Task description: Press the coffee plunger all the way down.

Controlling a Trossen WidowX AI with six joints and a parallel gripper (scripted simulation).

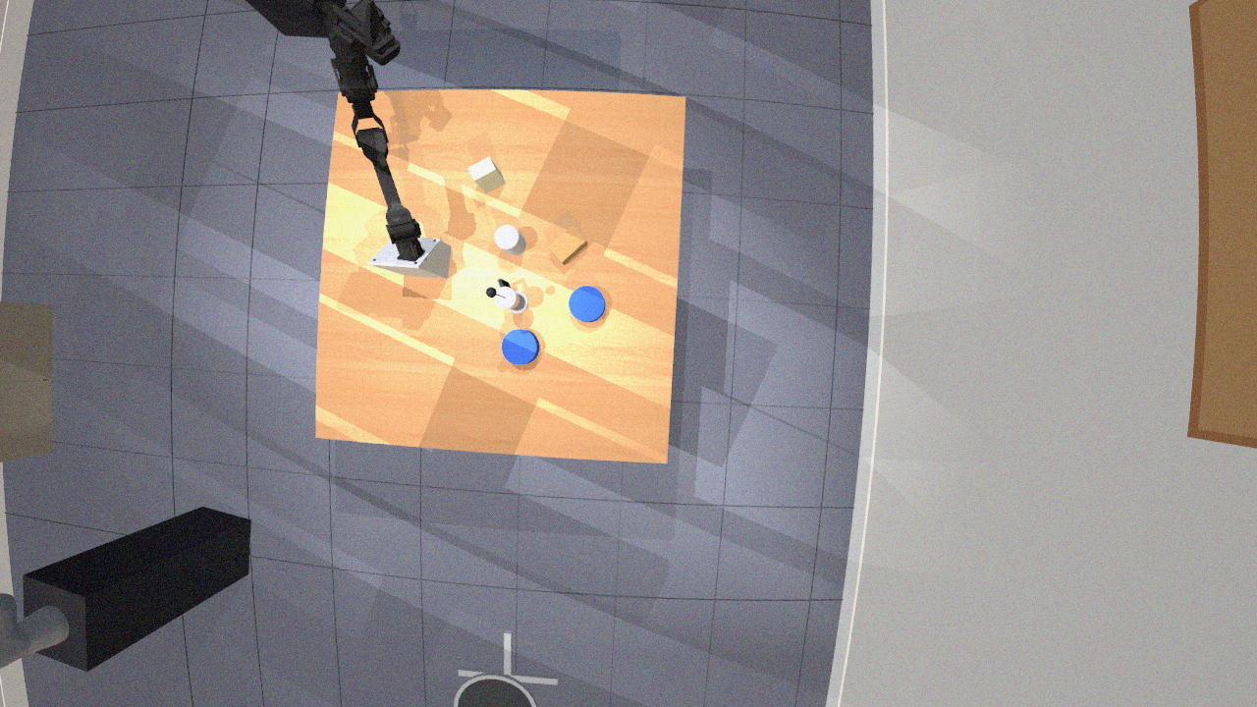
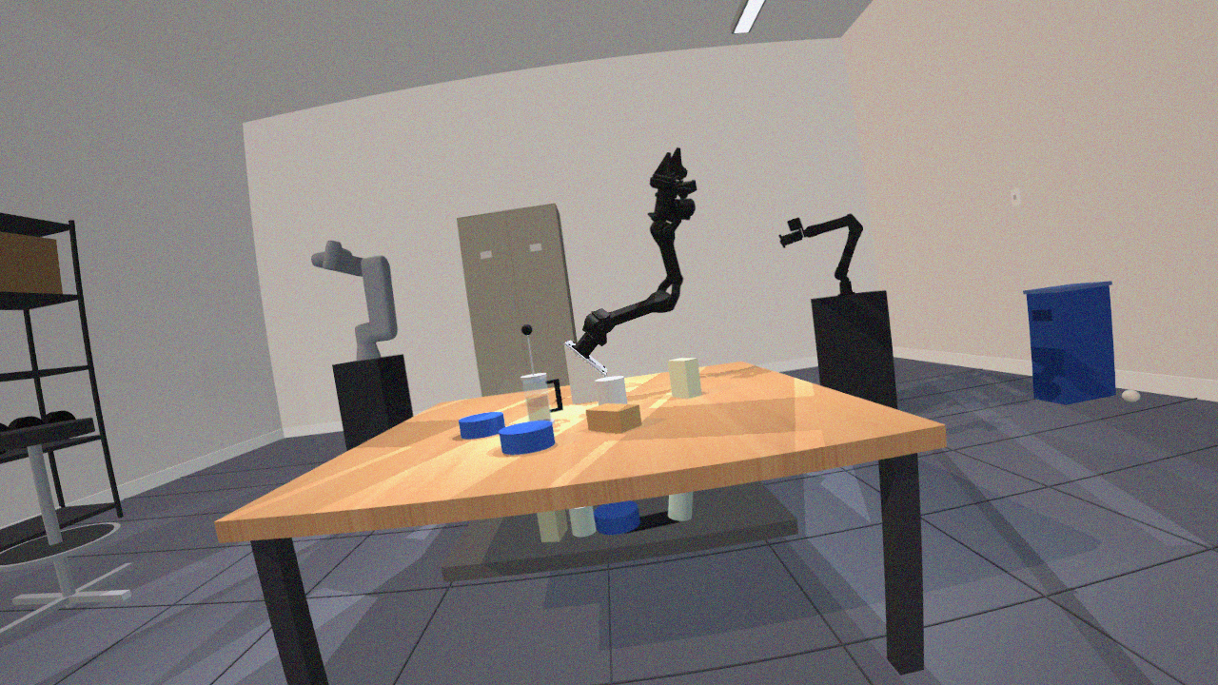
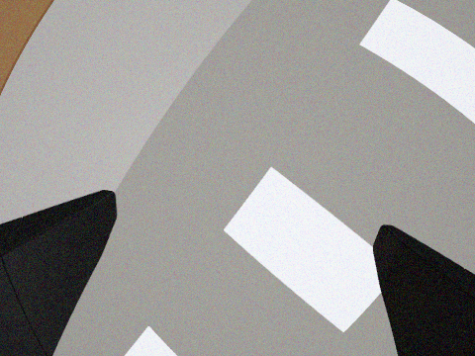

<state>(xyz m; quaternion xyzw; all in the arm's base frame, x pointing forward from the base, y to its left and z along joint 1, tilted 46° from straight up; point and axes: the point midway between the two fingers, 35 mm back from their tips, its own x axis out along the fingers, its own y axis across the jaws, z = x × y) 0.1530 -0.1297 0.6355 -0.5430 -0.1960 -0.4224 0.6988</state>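
The coffee press (image 1: 507,299) (image 2: 536,401) stands upright on the wooden table (image 1: 386,391) (image 2: 749,442). Its black handle (image 2: 559,395) is on the right side in the exterior view. The plunger knob (image 1: 491,292) (image 2: 526,329) is a small black ball on a thin rod, high above the lid. My gripper (image 2: 672,156) (image 3: 249,223) is open and empty. It points up, far above the table and well away from the press. The wrist view shows only the ceiling and its lights between the fingers, with the press out of view.
Two blue discs (image 1: 586,302) (image 1: 519,346) lie near the press. A white cylinder (image 1: 507,236) (image 2: 610,391), a cream block (image 1: 485,174) (image 2: 683,378) and a brown block (image 2: 613,418) stand on the arm's side. The arm's pale pedestal (image 1: 435,260) stands beside the press.
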